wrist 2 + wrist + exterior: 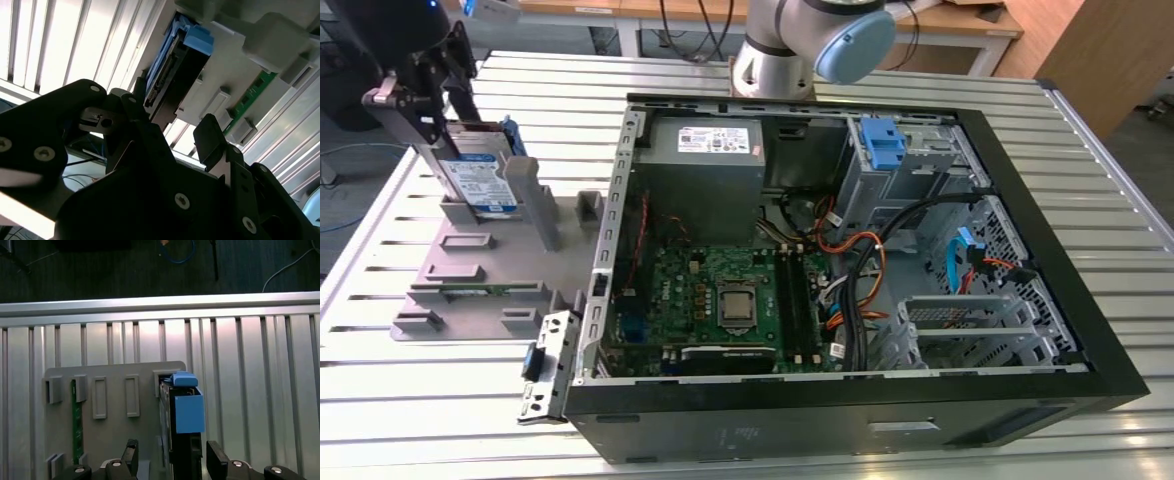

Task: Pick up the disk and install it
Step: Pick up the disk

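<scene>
currently gripper (172, 456) at disk (478, 172), fingers (131, 454) spread apart, one on each side of disk's near end, not clamped on it; small gaps visible both sides in first wrist view. disk stands upright on edge in slot of grey fixture plate (467, 265), blue bracket (189, 410) framing it. fixture plate lies on slatted metal table (440, 400), at exterior view's left of open computer case (854, 410). green memory stick (76, 422) sits in another fixture slot. disk not yet in case.
</scene>
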`<state>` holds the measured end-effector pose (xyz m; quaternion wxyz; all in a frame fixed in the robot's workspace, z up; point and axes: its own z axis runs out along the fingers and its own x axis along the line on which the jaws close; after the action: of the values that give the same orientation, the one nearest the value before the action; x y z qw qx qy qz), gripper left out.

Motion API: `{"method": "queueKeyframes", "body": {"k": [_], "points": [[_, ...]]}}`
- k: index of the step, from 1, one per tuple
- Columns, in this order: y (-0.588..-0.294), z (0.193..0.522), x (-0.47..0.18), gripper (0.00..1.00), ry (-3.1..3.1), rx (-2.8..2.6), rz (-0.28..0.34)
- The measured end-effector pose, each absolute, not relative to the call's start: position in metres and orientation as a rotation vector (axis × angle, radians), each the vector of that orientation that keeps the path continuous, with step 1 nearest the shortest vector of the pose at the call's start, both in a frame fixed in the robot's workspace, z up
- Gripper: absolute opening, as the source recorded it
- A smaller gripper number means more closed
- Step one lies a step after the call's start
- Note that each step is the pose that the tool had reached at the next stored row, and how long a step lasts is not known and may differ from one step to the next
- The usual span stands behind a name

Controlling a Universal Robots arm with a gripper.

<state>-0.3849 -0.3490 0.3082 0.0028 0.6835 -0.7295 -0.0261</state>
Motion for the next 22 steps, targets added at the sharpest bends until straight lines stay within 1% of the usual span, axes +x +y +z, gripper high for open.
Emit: {"method": "queueKeyframes", "body": {"k": [10,22], "points": [[-0.3425,0.302,-0.3852,0.64,-2.255,2.175,-0.074],[-0.3422,0.3005,-0.3853,0.64,-2.217,2.211,-0.072]]}}
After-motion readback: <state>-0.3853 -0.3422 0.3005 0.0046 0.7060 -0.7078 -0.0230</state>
